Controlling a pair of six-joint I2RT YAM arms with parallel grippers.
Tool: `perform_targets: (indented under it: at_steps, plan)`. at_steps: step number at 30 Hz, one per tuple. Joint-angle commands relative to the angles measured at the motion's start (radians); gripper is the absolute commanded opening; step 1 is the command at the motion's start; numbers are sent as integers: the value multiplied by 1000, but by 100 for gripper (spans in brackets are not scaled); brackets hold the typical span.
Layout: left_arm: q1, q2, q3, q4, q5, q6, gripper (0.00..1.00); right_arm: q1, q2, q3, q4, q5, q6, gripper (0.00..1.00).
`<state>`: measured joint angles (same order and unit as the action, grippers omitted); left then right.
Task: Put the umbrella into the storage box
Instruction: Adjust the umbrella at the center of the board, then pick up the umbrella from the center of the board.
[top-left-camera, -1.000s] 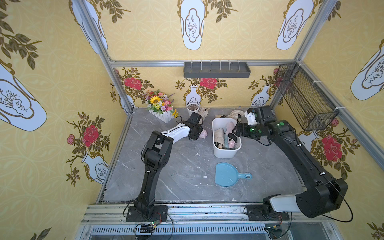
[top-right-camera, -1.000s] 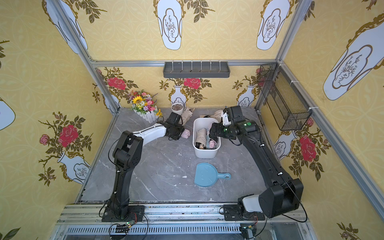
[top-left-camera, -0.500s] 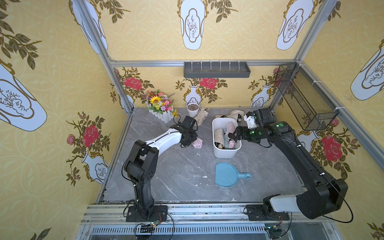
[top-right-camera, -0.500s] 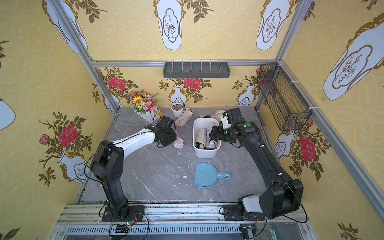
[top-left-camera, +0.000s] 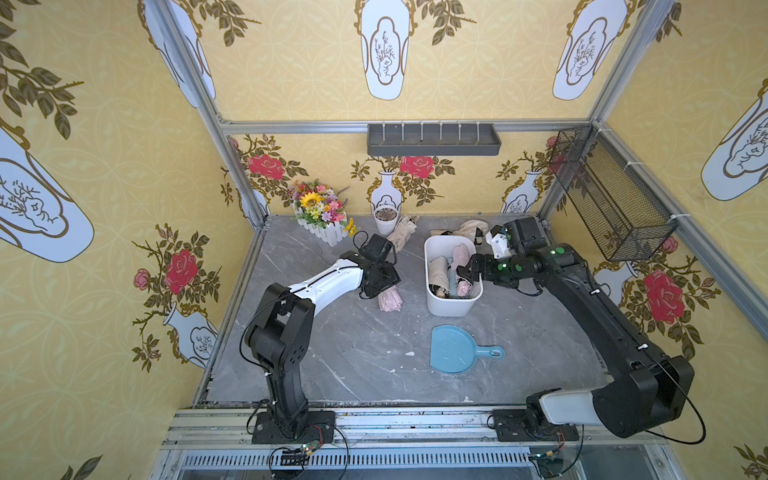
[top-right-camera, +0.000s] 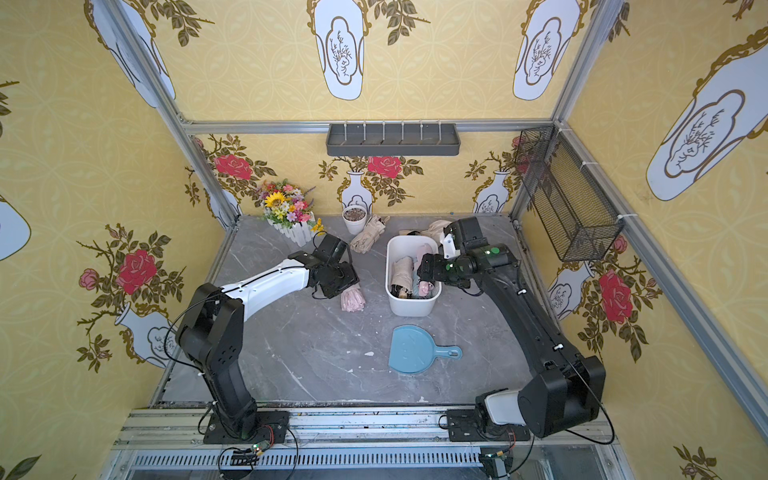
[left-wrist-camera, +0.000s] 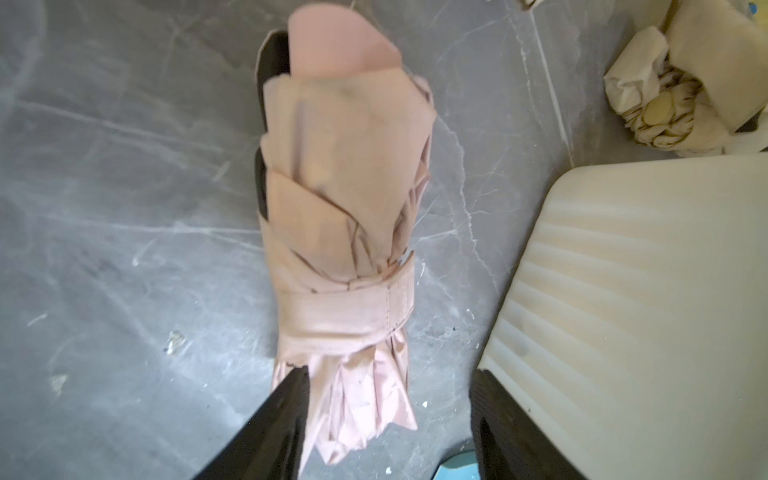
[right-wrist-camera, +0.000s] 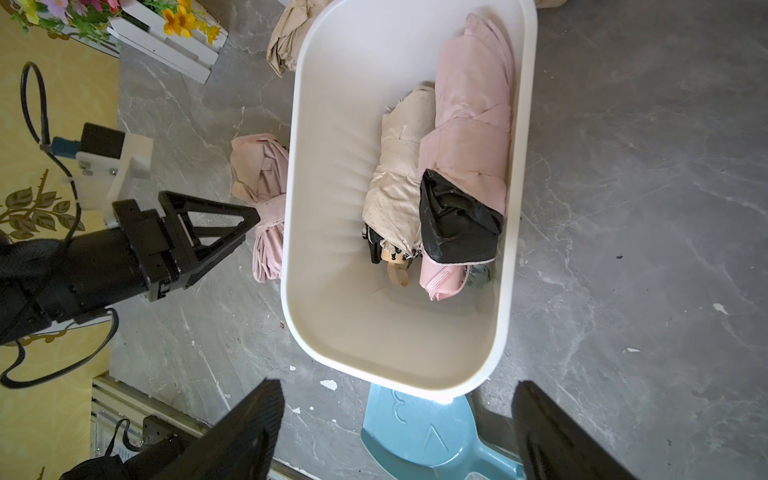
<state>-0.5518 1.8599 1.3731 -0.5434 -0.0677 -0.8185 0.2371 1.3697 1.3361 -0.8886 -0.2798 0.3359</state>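
A folded pink umbrella lies on the grey table just left of the white storage box. My left gripper stands open over its frilled end. One finger touches the fabric and the other is apart from it, by the box wall. My right gripper hangs open above the box, holding nothing. Inside the box lie a cream umbrella and a pink one.
A blue dustpan lies in front of the box. Beige umbrellas lie by the white pot and behind the box. Flowers stand at the back left. A wire basket hangs on the right wall.
My left gripper has drawn the pink umbrella toward the front, alongside the box, and its jaws have opened off it. The right arm has hardly moved.
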Motion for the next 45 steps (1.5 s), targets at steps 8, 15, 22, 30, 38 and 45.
perform_targets:
  at_steps: [8,15,22,30,38,45]
  plan:
    - [4,189,190,-229,-138,83,68,2,8,14,-4,2,-20,90]
    - [3,262,190,-204,-83,57,62,2,8,9,0,-3,-20,90]
    - [3,199,112,-133,-63,38,42,1,21,23,-21,-3,-42,90]
    - [-3,61,126,-162,-58,86,31,-49,-17,-13,-38,-32,-45,91]
    - [-51,-69,221,-203,-55,130,26,-147,-48,-70,-32,-143,-56,91]
    - [-105,-77,388,-234,4,133,23,-284,-36,-121,-29,-257,-102,90]
